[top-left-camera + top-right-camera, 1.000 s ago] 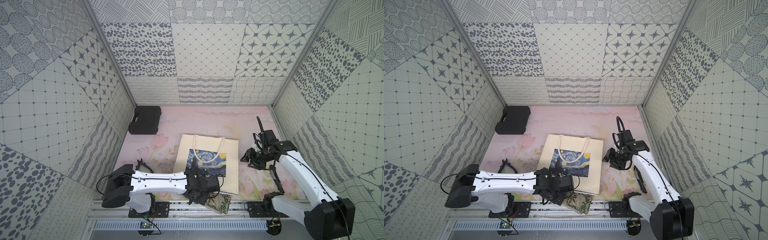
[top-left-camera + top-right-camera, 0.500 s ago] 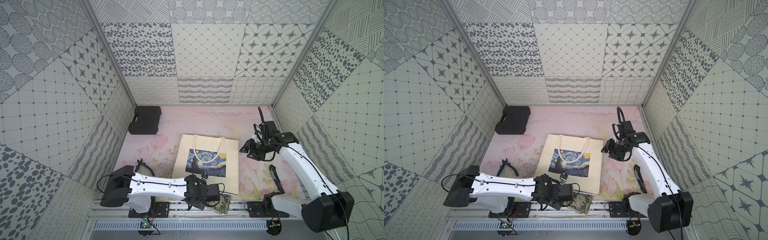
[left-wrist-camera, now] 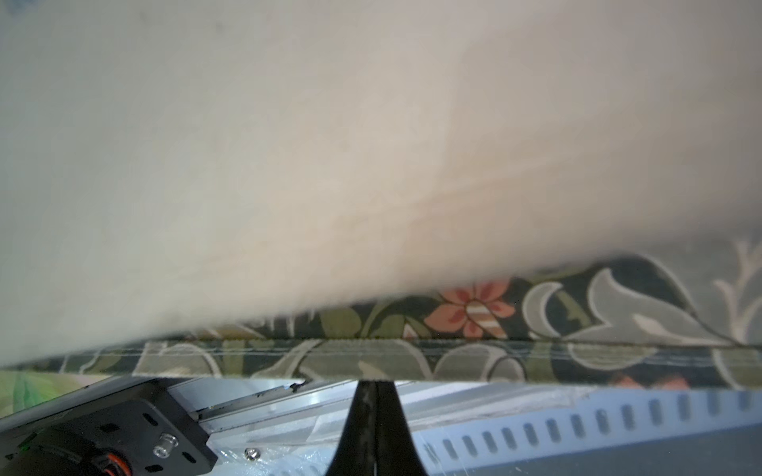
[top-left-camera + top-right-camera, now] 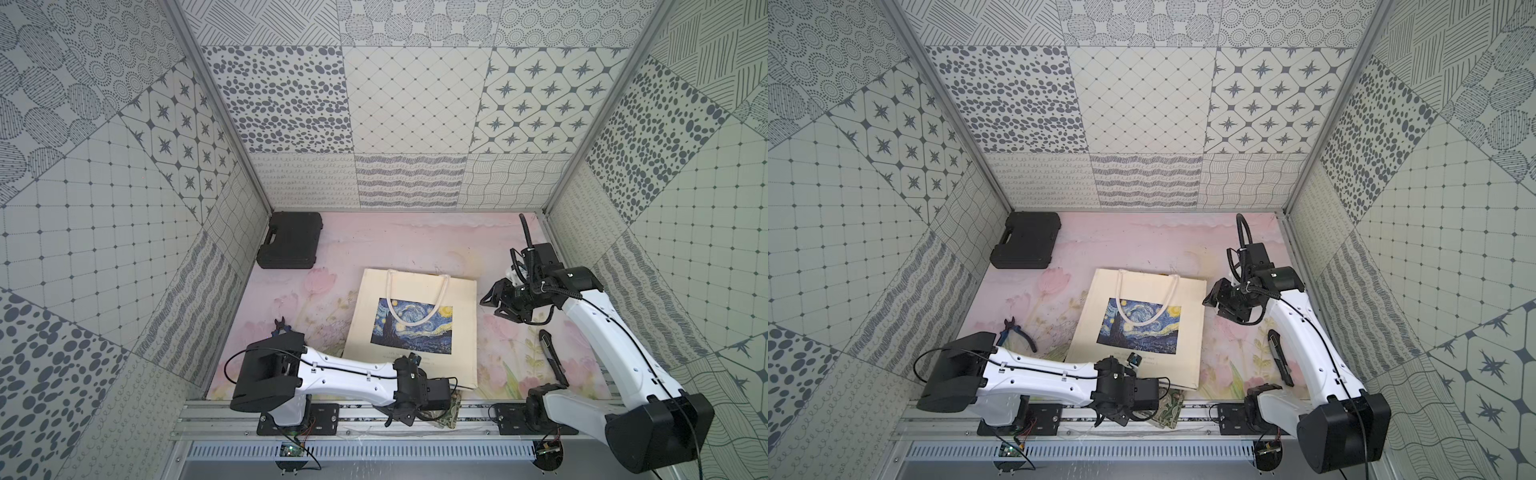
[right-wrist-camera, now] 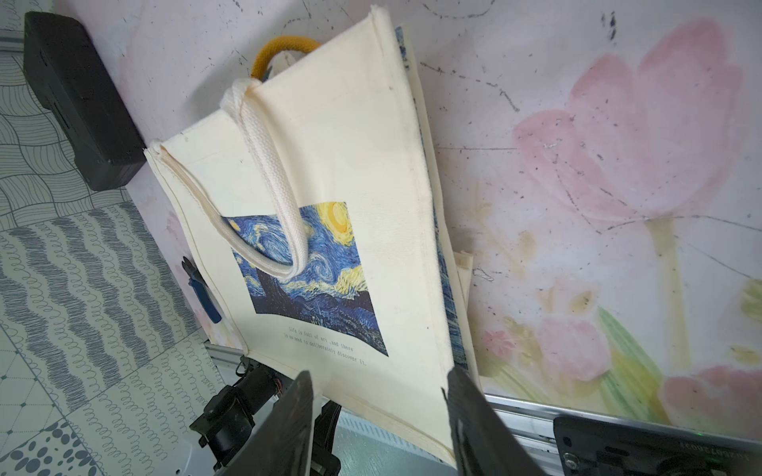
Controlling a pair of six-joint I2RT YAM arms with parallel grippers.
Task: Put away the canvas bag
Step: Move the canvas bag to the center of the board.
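Right claw [image 4: 494, 301]: hovering with jaws spread and nothing between them, just off the side edge of the canvas bag [image 4: 413, 328], tips pointing toward it.
Left claw [image 3: 373, 395]: fingers are pressing together on nothing visible and pointing at the front rail [image 4: 415, 424]; the bag's near edge is lying just beyond it.
Edges: beside the left claw, the bag's near edge is partly covering a patterned cloth [image 3: 453, 354]; the side wall is standing close behind the right claw.
Open room: bare floral mat [image 4: 374, 237] is stretching past the right claw toward the back wall. A slim black tool [image 4: 552, 357] is lying rail-side of that claw. A black case [image 4: 291, 240] is sitting in the far corner, well apart from both claws. Pliers [image 4: 1017, 332] are lying beside the left arm.
Canvas bag: lying flat mid-mat between the claws, cream, with the starry-night print facing up and the white rope handle looping over it.
Change: the left claw is sinking from the bag's edge toward the rail; the right claw is drifting away from the rail; the bag is staying put.
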